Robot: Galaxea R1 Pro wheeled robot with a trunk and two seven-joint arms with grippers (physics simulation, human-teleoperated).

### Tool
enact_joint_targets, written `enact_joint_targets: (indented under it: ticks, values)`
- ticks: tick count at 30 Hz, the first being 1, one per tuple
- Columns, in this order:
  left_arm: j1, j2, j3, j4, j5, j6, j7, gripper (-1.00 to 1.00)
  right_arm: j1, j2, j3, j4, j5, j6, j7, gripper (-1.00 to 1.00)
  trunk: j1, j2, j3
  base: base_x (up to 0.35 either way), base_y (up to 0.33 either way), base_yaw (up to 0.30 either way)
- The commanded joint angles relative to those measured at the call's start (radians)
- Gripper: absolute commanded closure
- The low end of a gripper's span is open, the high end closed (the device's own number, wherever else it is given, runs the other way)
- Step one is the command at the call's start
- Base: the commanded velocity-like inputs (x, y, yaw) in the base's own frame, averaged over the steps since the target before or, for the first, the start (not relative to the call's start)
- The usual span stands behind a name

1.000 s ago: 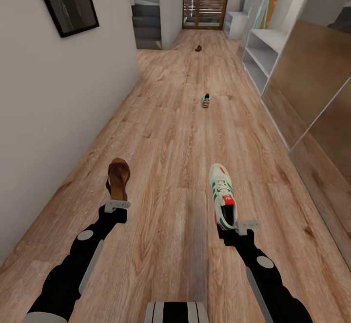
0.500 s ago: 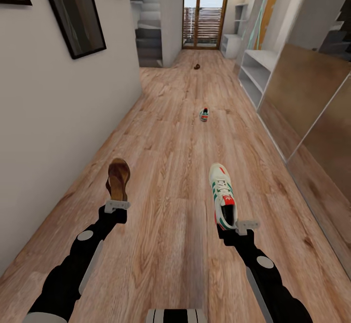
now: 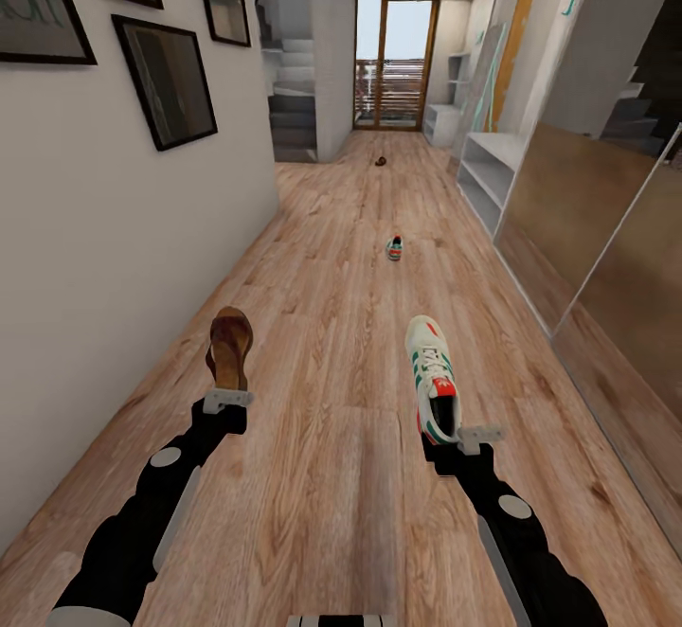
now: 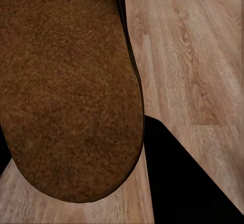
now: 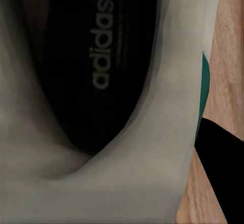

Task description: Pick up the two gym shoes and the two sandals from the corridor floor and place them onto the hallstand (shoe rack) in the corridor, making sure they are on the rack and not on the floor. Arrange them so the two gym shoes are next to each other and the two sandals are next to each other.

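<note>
My left gripper (image 3: 228,398) is shut on the heel of a dark brown sandal (image 3: 230,345), held above the corridor floor (image 3: 332,475); its tan footbed (image 4: 66,82) looms close in the left wrist view. A white gym shoe (image 3: 432,376) with green stripes sits in my right gripper (image 3: 464,437), shut on its heel; the right wrist view looks into its dark inside (image 5: 101,82). The other gym shoe (image 3: 394,248) lies on the floor ahead. The second sandal (image 3: 380,161) lies farther down. The hallstand (image 3: 441,121), white with wall shelves above, stands far off on the right.
A plain low white rack (image 3: 485,175) stands nearer along the right wall, then brown sliding panels (image 3: 587,229). Framed pictures (image 3: 170,78) hang on the left wall. Stairs (image 3: 289,116) open at the far left, and a glass door (image 3: 393,63) ends the corridor.
The whole view has tilted upward, showing more wall pictures and the corridor's far end. Both arms and the shoes they hold keep the same place in the picture.
</note>
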Motion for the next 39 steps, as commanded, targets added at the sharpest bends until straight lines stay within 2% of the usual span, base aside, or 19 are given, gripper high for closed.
enact_joint_targets:
  ticks: [1, 4, 29, 39]
  values:
    - [0.0, 0.001, -0.001, -0.001, -0.003, 0.006, -0.003, 1.0, 0.0, 0.0, 0.0, -0.001, 0.0, 0.006, -0.001, 1.0, -0.001, 0.0, 0.005, 0.0, 0.0, 0.0]
    - [0.0, 0.001, -0.001, -0.001, -0.003, 0.006, -0.003, 1.0, 0.0, 0.0, 0.0, -0.001, 0.0, 0.006, -0.001, 1.0, -0.002, 0.001, 0.021, 0.0, 0.0, 0.0]
    - [0.003, 0.001, -0.001, -0.001, -0.005, 0.005, -0.003, 1.0, 0.0, 0.0, 0.0, -0.001, 0.0, 0.005, -0.001, 1.0, -0.002, 0.001, 0.062, 0.001, 0.0, 0.0]
    - [0.003, -0.001, -0.002, -0.001, -0.003, 0.006, -0.004, 1.0, 0.0, 0.0, 0.0, -0.001, 0.0, 0.005, -0.001, 1.0, -0.002, 0.001, 0.079, 0.285, 0.0, 0.0]
